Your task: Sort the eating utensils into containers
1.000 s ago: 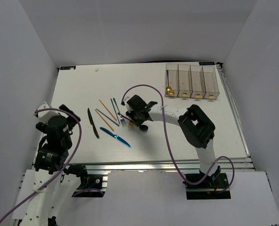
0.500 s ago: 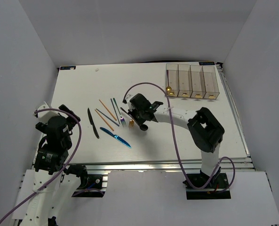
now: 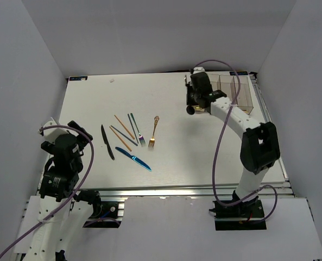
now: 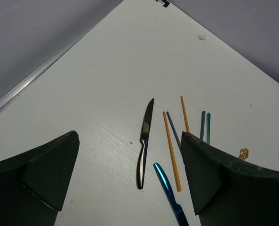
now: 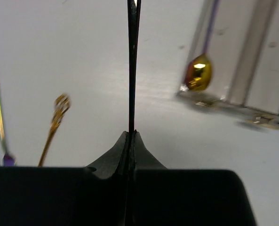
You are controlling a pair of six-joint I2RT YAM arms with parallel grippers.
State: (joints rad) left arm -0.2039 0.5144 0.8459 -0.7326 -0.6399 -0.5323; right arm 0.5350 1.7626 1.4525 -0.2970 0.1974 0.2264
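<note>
**Top external view.** The gold fork [image 3: 153, 132] lies flat near the middle of the white counter [image 3: 204, 157]. Just left of it lie a dark fork [image 3: 140, 138], blue and teal chopsticks [image 3: 132, 122] and two orange chopsticks [image 3: 124, 128]. Farther left lies a black knife [image 3: 106, 142], and a blue knife [image 3: 133, 159] lies nearer the arms' bases than the fork. The containers [image 3: 228, 92], four clear bins in a row, stand well apart from the fork, toward the far right of the counter. The right arm [image 3: 231, 117] ends at the fork-side end of that row. The left arm [image 3: 63, 157] is folded well to the left of the fork, at the counter's edge.

**Left wrist view.** The left fingers [image 4: 50, 174] are spread wide with nothing between them. Only the fork's handle tip shows, at the right edge of the view. The black knife, blue knife and chopsticks lie to the left of it, all flat on the counter.

**Right wrist view.** The right fingers [image 5: 130, 141] are clenched on a thin dark utensil [image 5: 132, 61] seen edge-on; its kind cannot be told. The fork, blurred, lies to the left of it. To the right, a gold spoon [image 5: 198, 77] lies lengthwise inside the nearest container.
</note>
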